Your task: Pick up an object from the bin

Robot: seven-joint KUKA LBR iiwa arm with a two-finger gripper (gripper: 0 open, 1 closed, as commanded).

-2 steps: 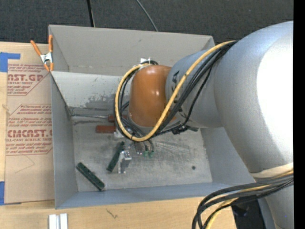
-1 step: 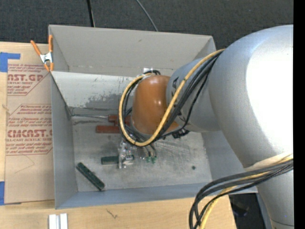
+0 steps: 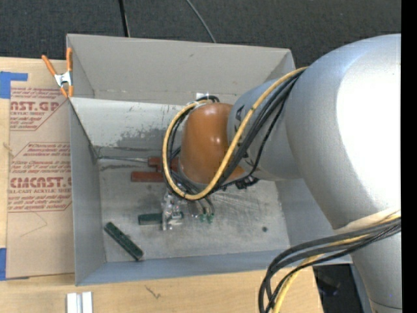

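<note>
One gripper [image 3: 172, 215]: we are seeing it sitting low over the bin floor [image 3: 251, 222], near the middle, beneath the arm's orange cover [image 3: 203, 145].
Grip state: we are not managing to tell whether it is released or clenched.
Nearest thing: we are logging a small dark green block [image 3: 148, 220] lying flat just beside the gripper, on its left; we cannot tell whether they are touching.
Other stock: we are counting a long dark bar [image 3: 124, 233] near the front-left corner and two reddish-brown pieces [image 3: 146, 175] towards the back.
Progress: we are judging that nothing is lifted yet, as every item appears to be resting on the floor; grasping and raising are left to do.
Edges: we are noting the left wall [image 3: 88, 197] and front wall [image 3: 195, 266] lying well apart from the gripper.
Open room: we are finding bare floor to the right of the gripper, and we are judging a straight upward lift to be unobstructed.
</note>
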